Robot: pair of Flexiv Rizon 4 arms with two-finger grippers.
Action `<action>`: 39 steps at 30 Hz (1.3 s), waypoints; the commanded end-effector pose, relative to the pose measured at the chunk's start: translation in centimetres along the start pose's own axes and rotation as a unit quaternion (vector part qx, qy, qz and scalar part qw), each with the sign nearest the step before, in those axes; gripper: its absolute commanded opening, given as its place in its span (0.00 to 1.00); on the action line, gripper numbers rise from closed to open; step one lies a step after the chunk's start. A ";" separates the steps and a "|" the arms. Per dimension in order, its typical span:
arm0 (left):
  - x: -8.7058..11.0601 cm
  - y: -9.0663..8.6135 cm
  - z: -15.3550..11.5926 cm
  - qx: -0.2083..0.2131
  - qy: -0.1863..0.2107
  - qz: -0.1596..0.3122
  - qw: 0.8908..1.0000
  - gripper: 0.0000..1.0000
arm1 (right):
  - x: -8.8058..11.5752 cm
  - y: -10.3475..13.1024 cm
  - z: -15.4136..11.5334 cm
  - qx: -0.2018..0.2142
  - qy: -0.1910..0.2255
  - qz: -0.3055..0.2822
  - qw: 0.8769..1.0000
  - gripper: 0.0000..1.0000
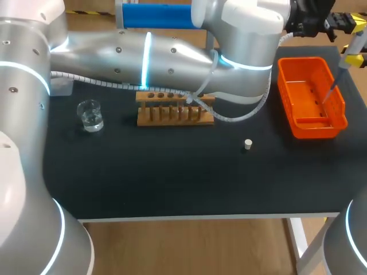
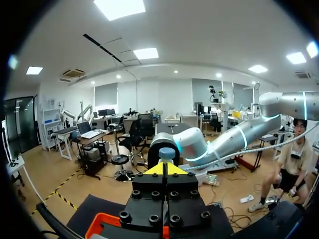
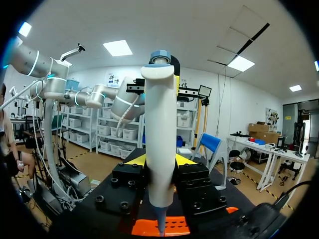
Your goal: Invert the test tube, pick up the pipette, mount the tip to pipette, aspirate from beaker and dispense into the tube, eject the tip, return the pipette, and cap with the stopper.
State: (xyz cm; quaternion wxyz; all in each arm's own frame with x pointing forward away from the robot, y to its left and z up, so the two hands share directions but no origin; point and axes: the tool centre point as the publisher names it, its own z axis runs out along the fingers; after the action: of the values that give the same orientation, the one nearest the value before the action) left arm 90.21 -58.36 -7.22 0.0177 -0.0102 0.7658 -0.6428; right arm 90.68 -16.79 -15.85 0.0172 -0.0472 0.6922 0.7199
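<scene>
My right gripper (image 3: 160, 162) is shut on the white pipette (image 3: 160, 134) and holds it upright above the orange tray (image 3: 144, 228). In the head view the pipette (image 1: 356, 43) is at the far right, its thin lower end (image 1: 334, 86) hanging over the tray (image 1: 338, 109). My left gripper (image 2: 164, 168) is shut and empty, its yellow tips right at the pipette's blue-grey top button (image 2: 167, 153). The beaker (image 1: 90, 114) of clear liquid stands at the left. The wooden tube rack (image 1: 175, 110) is mid-table, partly crossed by my left arm's cable. The white stopper (image 1: 248, 144) lies in front.
My left arm (image 1: 172, 48) stretches across the back of the table from left to right, over the rack. The black table top (image 1: 172, 177) ends at a white front edge. The tray sits near the right edge.
</scene>
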 end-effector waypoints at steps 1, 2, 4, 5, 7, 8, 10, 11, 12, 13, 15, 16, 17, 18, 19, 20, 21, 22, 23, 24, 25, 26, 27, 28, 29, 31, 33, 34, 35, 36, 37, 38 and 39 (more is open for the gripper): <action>0.2 1.6 0.6 0.102 -0.005 -0.001 0.995 0.00 | -0.3 0.9 0.0 0.000 0.004 0.000 1.000 0.00; 0.2 1.6 0.6 0.102 -0.005 -0.002 0.995 0.00 | -0.3 0.9 0.0 0.000 0.004 0.000 1.000 0.00; 0.2 1.8 0.6 0.100 -0.006 -0.003 0.995 0.00 | -0.3 0.9 0.0 0.000 0.004 0.000 1.000 0.00; 0.2 1.9 0.6 0.100 -0.006 -0.004 0.995 0.00 | -0.3 0.9 0.0 0.000 0.004 0.000 1.000 0.00; 0.2 2.0 0.6 0.100 -0.007 -0.005 0.995 0.00 | -0.3 0.9 0.0 0.000 0.004 0.000 1.000 0.00; 0.2 2.0 0.6 0.101 -0.007 -0.006 0.995 0.00 | -0.3 0.9 0.0 0.000 0.004 0.000 1.000 0.00; 0.2 2.1 0.5 0.101 -0.008 -0.007 0.995 0.00 | -0.3 0.9 0.0 0.000 0.004 0.000 1.000 0.00; 0.2 2.2 0.6 0.100 -0.008 -0.007 0.995 0.00 | -0.3 0.9 0.0 0.000 0.004 0.000 1.000 0.00; 0.3 2.3 0.6 0.100 -0.009 -0.008 0.995 0.00 | -0.3 0.9 0.0 0.000 0.004 0.000 1.000 0.00; 0.3 2.4 0.6 0.100 -0.009 -0.008 0.995 0.00 | -0.3 0.9 0.0 0.000 0.004 0.000 1.000 0.00; 0.3 2.5 0.6 0.100 -0.009 -0.010 0.995 0.00 | -0.3 0.9 0.0 0.000 0.004 0.000 1.000 0.00; 0.3 2.5 0.6 0.100 -0.009 -0.011 0.995 0.00 | -0.3 0.9 0.0 0.000 0.004 0.000 1.000 0.00; 0.3 2.5 0.6 0.101 -0.009 -0.011 0.995 0.00 | -0.3 0.9 0.0 0.000 0.004 0.000 1.000 0.00; 0.3 2.5 0.6 0.101 -0.010 -0.011 0.995 0.00 | -0.3 0.9 0.0 0.000 0.004 0.000 1.000 0.00; 0.2 2.3 0.5 0.102 -0.011 -0.010 0.995 0.00 | -0.3 0.9 0.0 0.000 0.004 0.000 1.000 0.00; 0.2 2.1 0.4 0.103 -0.012 -0.009 0.995 0.00 | -0.3 0.9 0.0 0.000 0.004 0.000 1.000 0.00; 0.2 1.9 0.3 0.105 -0.013 -0.006 0.994 0.00 | -0.3 0.9 0.0 0.000 0.004 0.000 1.000 0.00; 0.1 1.6 0.2 0.106 -0.014 -0.004 0.994 0.00 | -0.3 0.9 0.0 0.000 0.004 0.000 1.000 0.00; 0.0 1.3 0.1 0.106 -0.014 -0.001 0.994 0.00 | -0.3 0.9 0.0 0.000 0.004 0.000 1.000 0.00; 0.0 1.0 -0.1 0.108 -0.015 0.005 0.994 0.00 | -0.3 0.9 0.0 0.000 0.004 0.000 1.000 0.00; -0.1 0.6 -0.3 0.109 -0.016 0.007 0.994 0.00 | -0.3 0.9 0.0 0.000 0.004 0.000 1.000 0.00; -0.2 0.2 -0.5 0.108 -0.016 0.010 0.994 0.00 | -0.3 0.9 0.0 0.000 0.004 0.000 1.000 0.00; -0.4 -0.1 -0.6 0.106 -0.015 0.012 0.994 0.00 | -0.3 0.9 0.0 0.000 0.004 0.000 1.000 0.00; -0.5 -0.5 -0.8 0.104 -0.014 0.015 0.994 0.00 | -0.3 0.9 0.0 0.000 0.004 0.000 1.000 0.00; -0.5 -0.9 -1.0 0.101 -0.013 0.019 0.995 0.07 | -0.3 0.9 0.0 0.000 0.004 0.000 1.000 0.00; -0.5 -1.5 -1.3 0.086 -0.003 0.030 0.996 1.00 | -0.3 0.9 0.0 0.000 0.004 0.000 1.000 0.00; -0.4 -2.0 -1.7 0.076 0.009 0.037 0.996 1.00 | -0.3 0.9 0.0 0.000 0.004 0.000 1.000 0.00; -0.4 -2.2 -1.9 0.074 0.017 0.040 0.996 1.00 | -0.3 0.9 0.0 0.000 0.004 0.000 1.000 0.00; -0.3 -2.3 -2.1 0.076 0.026 0.042 0.996 1.00 | -0.3 0.9 0.0 0.000 0.004 0.000 1.000 0.00; -0.3 -2.3 -2.4 0.073 0.032 0.041 0.996 1.00 | -0.3 0.9 0.0 0.000 0.004 0.000 1.000 0.00; -0.3 -2.4 -2.6 0.068 0.039 0.039 0.996 1.00 | -0.3 0.9 0.0 0.000 0.004 0.000 1.000 0.00; -0.2 -2.3 -2.9 0.068 0.048 0.041 0.996 1.00 | -0.3 0.9 0.0 0.000 0.004 0.000 1.000 0.00; 0.0 -2.3 -3.2 0.063 0.054 0.042 0.996 1.00 | -0.3 0.9 0.0 0.000 0.004 0.000 1.000 0.00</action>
State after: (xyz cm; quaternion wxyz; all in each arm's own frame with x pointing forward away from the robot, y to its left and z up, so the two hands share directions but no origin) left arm 89.76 -57.19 -4.24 0.0197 0.0429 0.7419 -0.6688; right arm 90.86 -16.79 -14.96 0.0153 -0.0491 0.6918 0.7202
